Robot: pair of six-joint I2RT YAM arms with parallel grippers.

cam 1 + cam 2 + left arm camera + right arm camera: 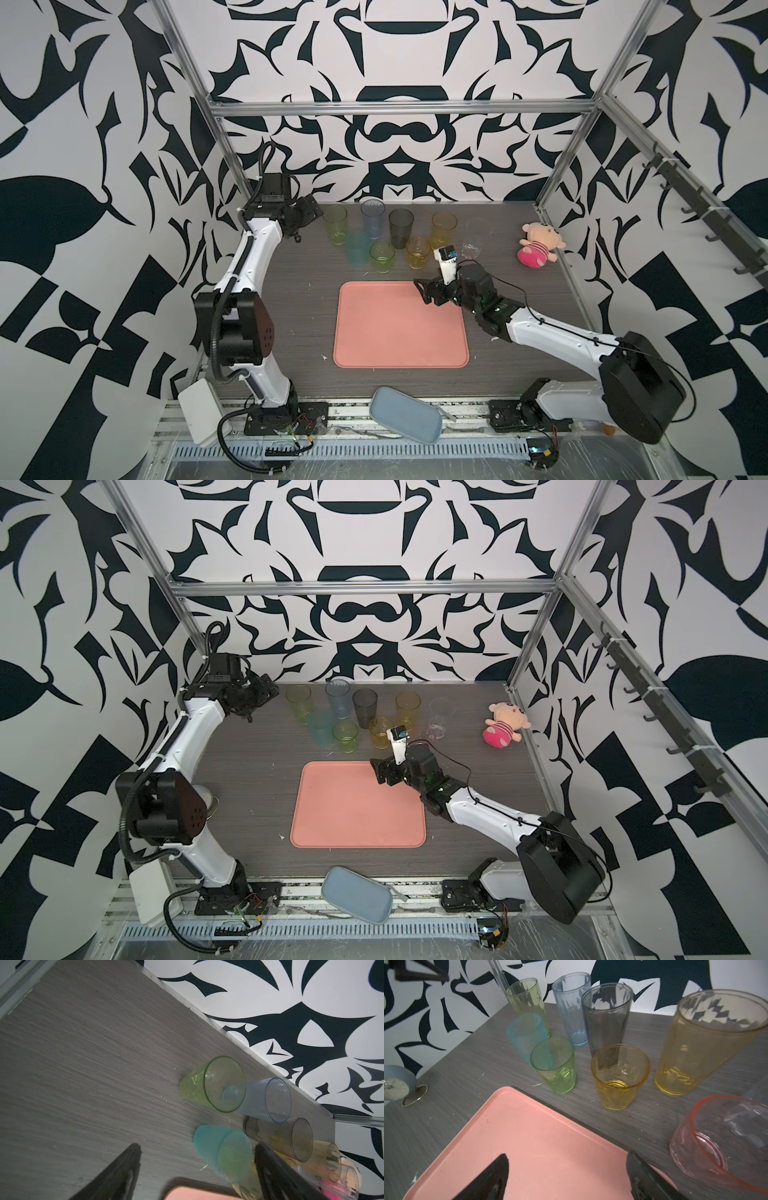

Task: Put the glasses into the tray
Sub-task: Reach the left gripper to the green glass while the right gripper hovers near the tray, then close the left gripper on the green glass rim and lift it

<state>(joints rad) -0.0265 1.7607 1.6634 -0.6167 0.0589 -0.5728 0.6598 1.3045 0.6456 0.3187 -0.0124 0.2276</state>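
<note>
Several glasses stand in a cluster at the back of the table: yellow-green point(335, 222), blue point(372, 218), grey point(401, 227), amber point(444, 228), clear point(478, 230), short green point(382, 257) and short orange point(417, 252). The teal glass point(357, 249) looks blurred and leans in the right wrist view point(527, 1036). A pink glass point(720, 1142) sits beside the tray's far right corner. The salmon tray point(399, 332) holds nothing. My left gripper point(311, 210) is open, left of the yellow-green glass point(212, 1084). My right gripper point(426, 293) hangs open and empty over the tray's far right corner point(529, 1136).
A pink plush doll point(540, 247) lies at the back right. A blue-grey dish point(405, 419) rests tilted on the front rail. A small clock point(396, 1084) stands left of the tray, behind the left arm. Aluminium frame posts border the table.
</note>
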